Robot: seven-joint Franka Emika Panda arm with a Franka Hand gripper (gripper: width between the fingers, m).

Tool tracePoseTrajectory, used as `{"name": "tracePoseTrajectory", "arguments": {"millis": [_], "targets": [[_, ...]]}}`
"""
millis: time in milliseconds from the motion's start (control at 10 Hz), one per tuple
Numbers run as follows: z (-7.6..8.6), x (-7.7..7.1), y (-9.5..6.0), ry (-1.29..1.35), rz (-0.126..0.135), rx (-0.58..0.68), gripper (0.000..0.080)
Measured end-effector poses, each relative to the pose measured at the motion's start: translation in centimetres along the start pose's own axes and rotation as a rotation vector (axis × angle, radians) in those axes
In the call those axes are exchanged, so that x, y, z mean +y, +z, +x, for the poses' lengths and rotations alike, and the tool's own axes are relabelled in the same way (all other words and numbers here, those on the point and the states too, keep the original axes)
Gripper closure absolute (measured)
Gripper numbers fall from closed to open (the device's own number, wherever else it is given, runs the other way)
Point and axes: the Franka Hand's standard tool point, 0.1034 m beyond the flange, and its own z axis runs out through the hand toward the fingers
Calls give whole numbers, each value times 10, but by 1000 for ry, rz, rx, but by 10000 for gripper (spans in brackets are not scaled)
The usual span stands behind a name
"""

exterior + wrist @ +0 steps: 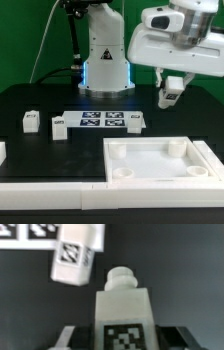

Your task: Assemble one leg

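Over the matte black counter [55, 100], with a plain green screen [20, 40] behind it, the gripper [170, 92] held the leg [122, 308] clamped tight, hanging clear of the surface toward the exterior view's right, beyond the large white tray [160, 178] and near the end of the marker board [100, 122].

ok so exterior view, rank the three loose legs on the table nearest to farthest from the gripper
Sides are the exterior view's.
1. right-end leg, at the marker board's right end
2. left-end leg, beside its left end
3. far-left leg, farthest left
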Motion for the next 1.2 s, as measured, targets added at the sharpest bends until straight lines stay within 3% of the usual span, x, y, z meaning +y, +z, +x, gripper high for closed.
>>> {"name": "tracePoseTrajectory", "arguments": {"millis": [200, 300, 400, 500, 600, 700, 900, 1100, 1200], "targets": [[2, -10, -3, -18, 37, 146, 509], [0, -20, -4, -18, 77, 232, 509], [-3, -15, 0, -40, 65, 210, 509], [2, -16, -1, -61, 85, 231, 509], [12, -11, 1, -92, 89, 228, 509], [32, -6, 0, -106, 102, 211, 509], [75, -9, 1, -113, 125, 188, 509], [95, -10, 2, -108, 149, 190, 509], [92, -11, 3, -112, 149, 188, 509]]}}
